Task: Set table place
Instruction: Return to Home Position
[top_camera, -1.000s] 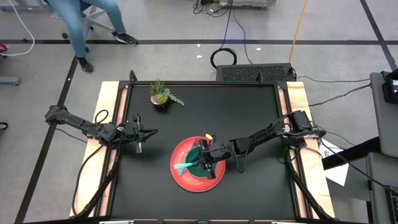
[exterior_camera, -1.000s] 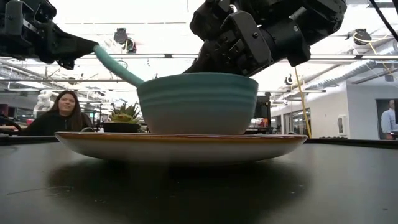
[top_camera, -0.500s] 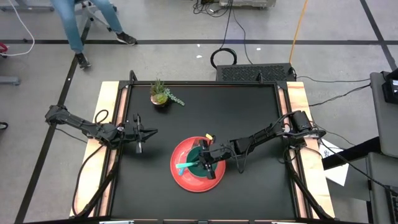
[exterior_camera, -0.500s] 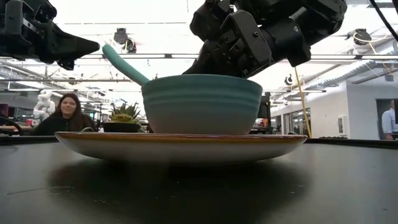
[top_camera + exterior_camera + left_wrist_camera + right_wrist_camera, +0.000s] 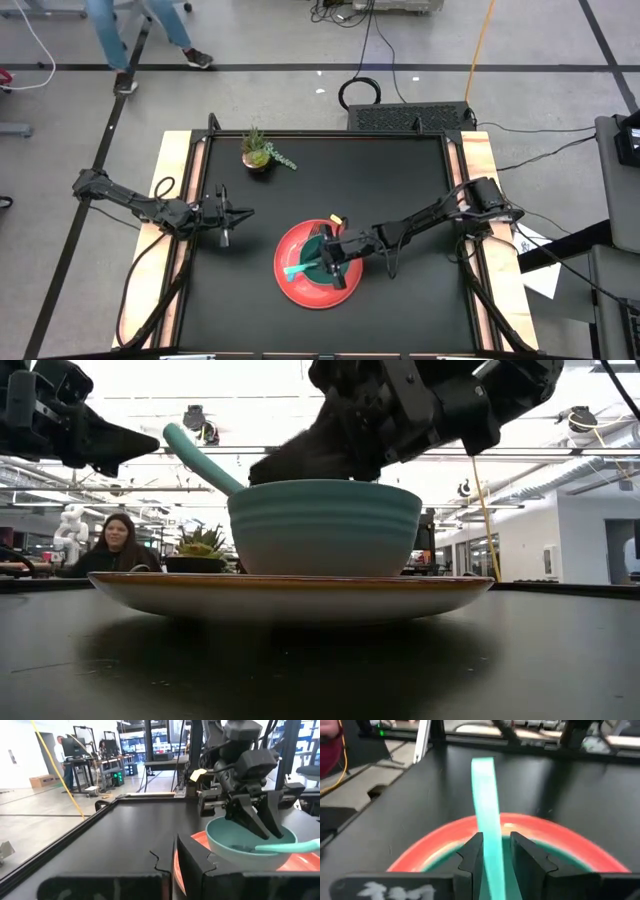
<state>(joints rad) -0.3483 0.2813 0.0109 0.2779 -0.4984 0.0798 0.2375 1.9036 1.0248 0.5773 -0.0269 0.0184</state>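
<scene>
A red plate (image 5: 300,292) lies at the table's middle near side, with a teal bowl (image 5: 320,530) standing on it. A utensil rests in the bowl, head hidden. Its light-teal handle (image 5: 200,460) leans on the rim and slants up toward the table's left. My right gripper (image 5: 496,839) hangs over the bowl, reaching in from the right. It is open, with one finger on each side of the handle (image 5: 485,795). My left gripper (image 5: 240,212) waits shut and empty at the table's left. My right gripper has the handle (image 5: 492,865) running along between its two fingers, which slant down from the table's right. A thin dark gap shows beside one finger (image 5: 522,855). Whether the other finger touches the handle cannot be told. The utensil rests in the bowl.
A small potted plant (image 5: 260,152) stands at the far left of the table. Bare black tabletop (image 5: 400,180) lies around the plate on all sides. A person (image 5: 112,545) sits beyond the table's far edge, and another walks past on the floor (image 5: 130,40).
The bowl and the utensil's handle have slid a little toward the table's right on the plate. Then my right gripper has risen slightly over the bowl, while the handle stays leaning on the rim.
</scene>
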